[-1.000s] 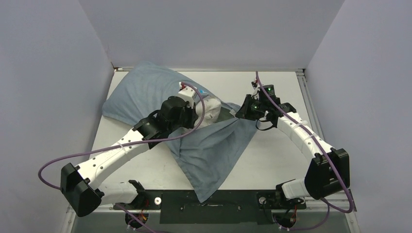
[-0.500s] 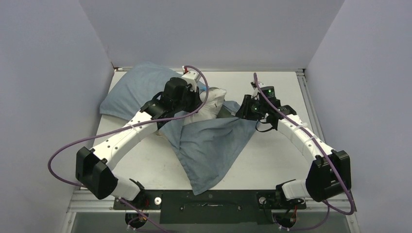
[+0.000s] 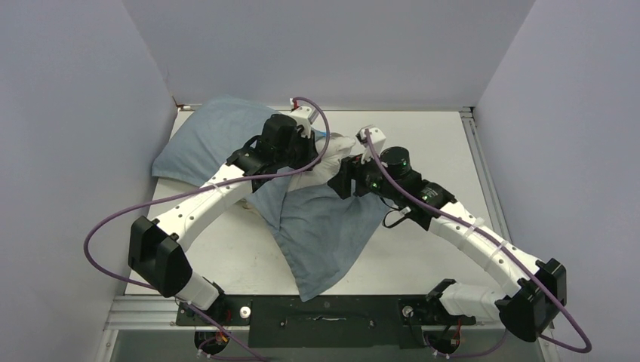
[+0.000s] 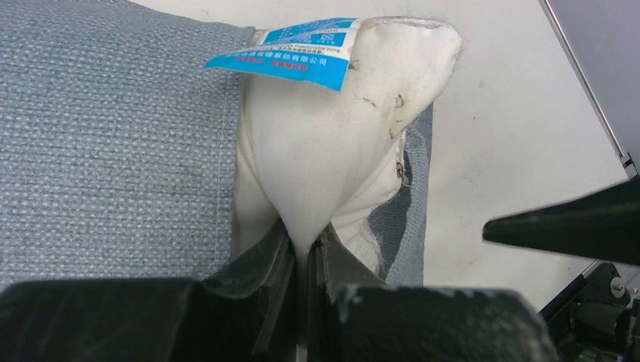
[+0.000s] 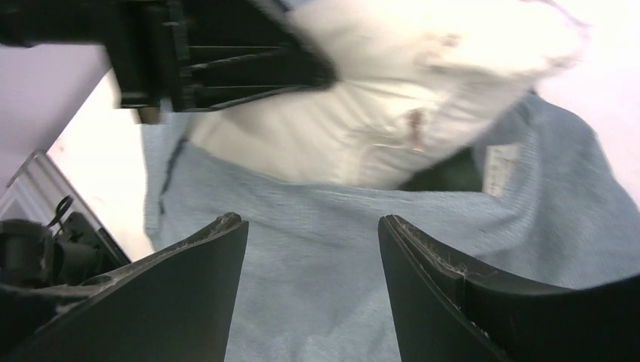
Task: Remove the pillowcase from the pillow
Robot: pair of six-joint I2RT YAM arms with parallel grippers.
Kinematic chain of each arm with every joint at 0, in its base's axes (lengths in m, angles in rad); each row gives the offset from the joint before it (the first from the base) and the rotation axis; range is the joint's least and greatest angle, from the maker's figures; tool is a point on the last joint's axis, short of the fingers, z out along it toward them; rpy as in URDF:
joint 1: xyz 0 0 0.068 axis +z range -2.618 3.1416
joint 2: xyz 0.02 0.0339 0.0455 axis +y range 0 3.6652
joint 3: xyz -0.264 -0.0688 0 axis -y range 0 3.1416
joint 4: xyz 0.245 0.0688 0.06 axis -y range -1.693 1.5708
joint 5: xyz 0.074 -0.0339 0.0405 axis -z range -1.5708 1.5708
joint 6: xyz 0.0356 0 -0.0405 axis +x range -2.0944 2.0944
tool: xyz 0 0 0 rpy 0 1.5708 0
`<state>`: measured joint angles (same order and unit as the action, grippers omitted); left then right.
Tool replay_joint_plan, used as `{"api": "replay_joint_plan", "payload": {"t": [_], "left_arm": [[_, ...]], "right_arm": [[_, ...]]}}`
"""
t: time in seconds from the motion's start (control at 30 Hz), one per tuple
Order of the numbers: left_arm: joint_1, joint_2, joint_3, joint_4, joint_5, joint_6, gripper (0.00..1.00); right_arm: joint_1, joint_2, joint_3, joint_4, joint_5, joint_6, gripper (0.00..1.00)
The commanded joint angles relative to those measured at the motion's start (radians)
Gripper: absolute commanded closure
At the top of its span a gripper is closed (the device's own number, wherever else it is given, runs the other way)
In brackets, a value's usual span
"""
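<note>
The blue-grey pillowcase [image 3: 324, 226] lies crumpled from the back left corner toward the front middle. The white pillow [image 3: 334, 157] sticks out of its opening, with a blue label [image 4: 294, 53] at its corner. My left gripper [image 4: 306, 256] is shut on a pinch of the pillow [image 4: 340, 128], beside the pillowcase hem [image 4: 113, 136]. My right gripper [image 5: 311, 222] is open just above the pillowcase [image 5: 324, 294], with nothing between its fingers [image 5: 204, 279]. It sits close to the pillow [image 5: 377, 113] and to the left gripper [image 5: 211, 53]. In the top view the right gripper [image 3: 343, 179] hovers at the case's opening.
Grey walls [image 3: 90, 113] close in the white table [image 3: 430, 143] at left, back and right. A black mounting plate [image 3: 324, 311] runs along the front edge between the arm bases. The left arm's purple cable [image 3: 113, 226] loops over the left side.
My right gripper let go of the pillowcase's edge, opened and swung left toward the pillow. My left arm drew the pillow end up and toward the back.
</note>
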<state>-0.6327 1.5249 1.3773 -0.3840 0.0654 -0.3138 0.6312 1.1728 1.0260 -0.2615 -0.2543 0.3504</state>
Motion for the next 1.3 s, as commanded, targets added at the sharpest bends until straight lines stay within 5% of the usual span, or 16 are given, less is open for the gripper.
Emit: {"api": "replay_joint_plan", "payload": {"t": [0.0,0.43,0.83,1.27], "left_arm": [[0.013,0.000,0.083,0.045,0.010,-0.006,1.00],[0.013,0.020,0.088,0.041,0.032,-0.040,1.00],[0.035,0.057,0.129,0.024,0.017,-0.060,1.00],[0.118,0.192,0.353,-0.005,-0.010,-0.075,1.00]], "right_arm": [[0.110,0.033,-0.001,0.148,0.072,-0.019,0.35],[0.247,0.199,0.034,0.188,0.168,-0.013,0.38],[0.266,0.176,-0.007,0.145,0.161,0.010,0.93],[0.296,0.030,-0.125,0.033,0.119,0.012,0.95]]}}
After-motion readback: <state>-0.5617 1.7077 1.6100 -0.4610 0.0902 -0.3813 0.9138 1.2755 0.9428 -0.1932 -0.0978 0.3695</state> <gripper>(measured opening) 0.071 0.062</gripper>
